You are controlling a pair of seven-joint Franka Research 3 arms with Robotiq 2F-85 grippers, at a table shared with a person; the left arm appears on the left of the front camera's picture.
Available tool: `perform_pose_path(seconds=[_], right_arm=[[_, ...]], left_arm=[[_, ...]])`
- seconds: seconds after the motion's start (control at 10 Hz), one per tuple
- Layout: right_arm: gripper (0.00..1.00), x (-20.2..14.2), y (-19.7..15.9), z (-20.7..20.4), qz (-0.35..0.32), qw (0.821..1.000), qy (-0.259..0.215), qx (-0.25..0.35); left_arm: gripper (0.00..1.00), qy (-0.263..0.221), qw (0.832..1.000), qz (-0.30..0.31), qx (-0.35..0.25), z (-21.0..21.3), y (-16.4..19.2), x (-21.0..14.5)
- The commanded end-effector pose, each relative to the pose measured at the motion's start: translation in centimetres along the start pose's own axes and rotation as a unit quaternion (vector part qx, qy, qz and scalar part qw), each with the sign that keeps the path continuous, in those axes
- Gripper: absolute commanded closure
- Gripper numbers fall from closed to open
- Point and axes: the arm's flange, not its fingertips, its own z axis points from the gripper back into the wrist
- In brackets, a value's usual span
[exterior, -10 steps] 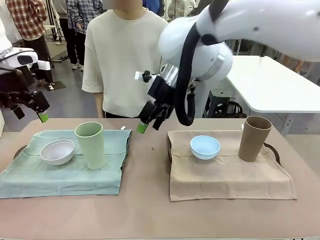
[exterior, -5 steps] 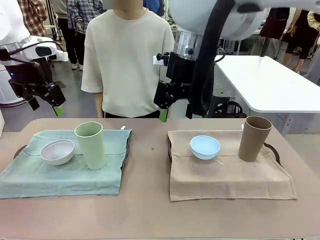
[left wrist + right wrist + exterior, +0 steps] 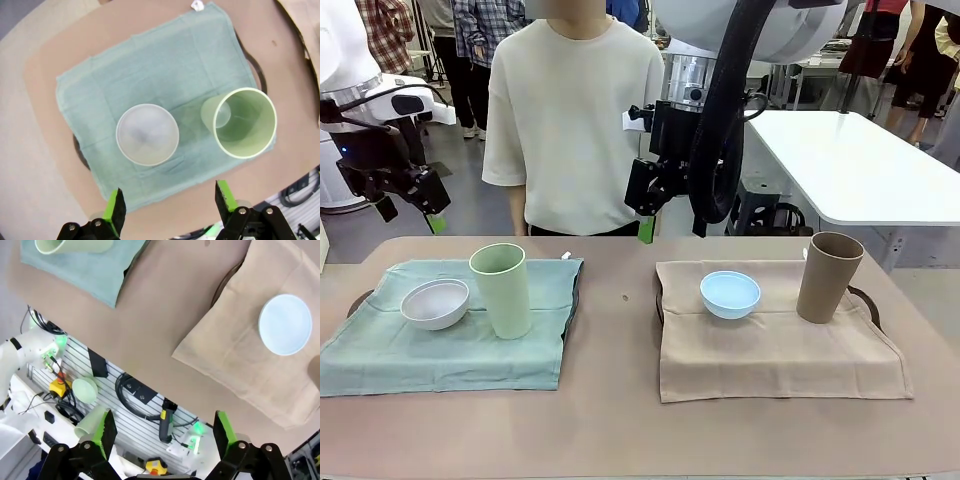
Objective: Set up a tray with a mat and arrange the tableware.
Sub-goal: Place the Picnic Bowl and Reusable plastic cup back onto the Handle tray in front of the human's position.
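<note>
Seemingly finished — both grippers, left (image 3: 170, 210) and right (image 3: 162, 440), hang open and empty; best retreat high, clear of the green tumbler (image 3: 501, 289).

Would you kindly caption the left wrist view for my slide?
White bowl and light green tumbler on a green mat, below the open left end effector.

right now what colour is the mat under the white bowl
Pale green mat under the white bowl; clearest in the left wrist view.
</note>
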Motion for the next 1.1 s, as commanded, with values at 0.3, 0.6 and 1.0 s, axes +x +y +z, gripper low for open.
perform_pose_path(seconds=[0.3,0.6,1.0], right_arm=[[0.00,-0.4,-0.3,-0.4,0.001,1.000,-0.010,-0.003],[0.00,-0.4,-0.3,-0.4,0.001,1.000,-0.010,-0.003],[0.00,-2.8,-8.9,1.9,-0.079,0.995,-0.063,-0.018]], left_arm=[[0.06,-0.002,1.000,-0.008,-0.010,0.0,0.0,-0.1],[0.06,-0.002,1.000,-0.008,-0.010,0.0,0.0,-0.1],[0.06,0.036,0.999,-0.003,-0.036,-0.8,0.8,0.5]])
